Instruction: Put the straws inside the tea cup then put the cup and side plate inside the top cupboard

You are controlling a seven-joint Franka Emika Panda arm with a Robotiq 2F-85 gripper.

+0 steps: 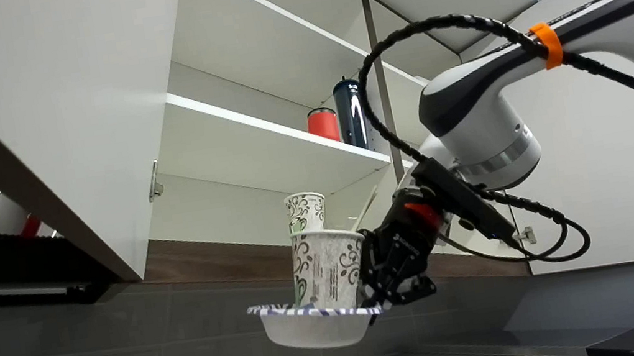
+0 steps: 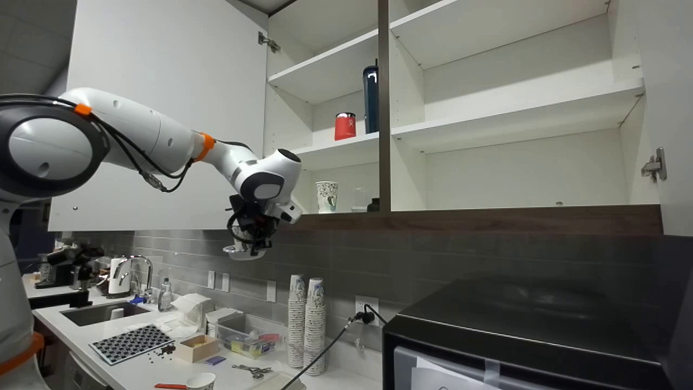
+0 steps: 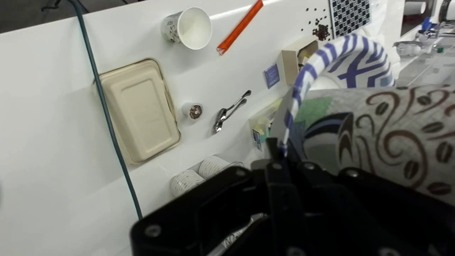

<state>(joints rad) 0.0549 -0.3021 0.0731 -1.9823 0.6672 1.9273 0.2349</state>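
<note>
"Firstly, state the position of the tea cup (image 1: pixel 328 273)."

"Close to upright, inside the blue-and-white patterned rim of the side plate (image 1: pixel 317 328). Both are held in the air outside the top cupboard (image 1: pixel 226 204); in an exterior view the cup overlaps the cupboard's brown bottom edge."

"Condition of the gripper (image 3: pixel 282 151)?"

"Drawn in narrow and clamped on the plate's rim. The wrist view shows that rim running in between the fingertips. The cup is just beside the gripper; whether they touch cannot be determined."

"Anything at the cup's mouth?"

"A thin pale stick (image 1: pixel 364 209) shows above it, on the side toward the gripper. Whether it stands inside the cup or lies behind it cannot be established."

"Contents of the cupboard?"

"Doors open in both exterior views. On a shelf, a red tumbler (image 1: pixel 322 125) stands just beside a taller dark-blue tumbler (image 1: pixel 350 111). Under that shelf, a patterned beaker (image 2: pixel 327 196) stands upright."

"And the countertop (image 3: pixel 53 106)?"

"Wrist view: one beige clamshell container (image 3: pixel 147 113), lid down. A coffee pod (image 3: pixel 195 111) sits between it and two metal spoons (image 3: pixel 221 114). A paper cup (image 3: pixel 173 30) is well apart from the spoons. In an exterior view, two tall stacks of paper cups (image 2: pixel 296 333) stand just beside each other against the tiled wall side."
</note>
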